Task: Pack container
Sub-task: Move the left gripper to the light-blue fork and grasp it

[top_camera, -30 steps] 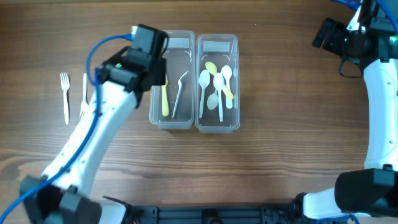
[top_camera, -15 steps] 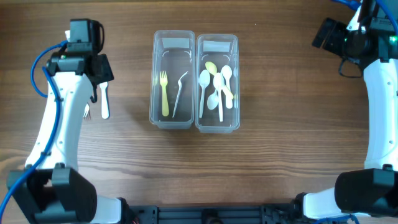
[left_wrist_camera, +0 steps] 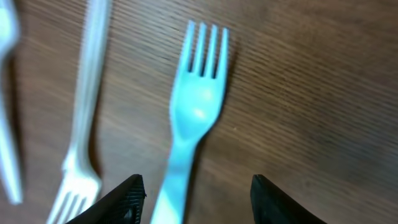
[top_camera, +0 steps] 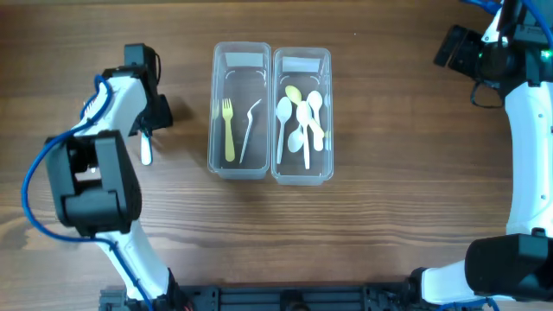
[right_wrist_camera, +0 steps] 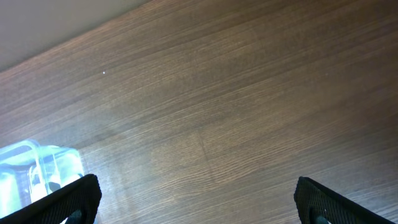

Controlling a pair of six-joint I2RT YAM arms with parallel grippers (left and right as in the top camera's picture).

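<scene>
Two clear containers stand side by side. The left container (top_camera: 216, 111) holds a yellow fork (top_camera: 228, 130) and a clear fork (top_camera: 249, 128). The right container (top_camera: 327, 112) holds several white and yellow spoons (top_camera: 302, 121). My left gripper (top_camera: 152, 117) (left_wrist_camera: 198, 202) is open, low over the table left of the containers, with the handle of a light blue fork (left_wrist_camera: 196, 109) (top_camera: 145, 150) lying between its jaws. A white fork (left_wrist_camera: 84, 118) lies beside it. My right gripper (top_camera: 456, 45) (right_wrist_camera: 199, 202) is open and empty at the far right.
A second white utensil (left_wrist_camera: 6, 130) shows blurred at the left edge of the left wrist view. A corner of a clear container (right_wrist_camera: 37, 168) shows in the right wrist view. The table is brown wood.
My left arm has swung from over the left container to the loose forks at the left and come down over one. The right arm has not moved.
</scene>
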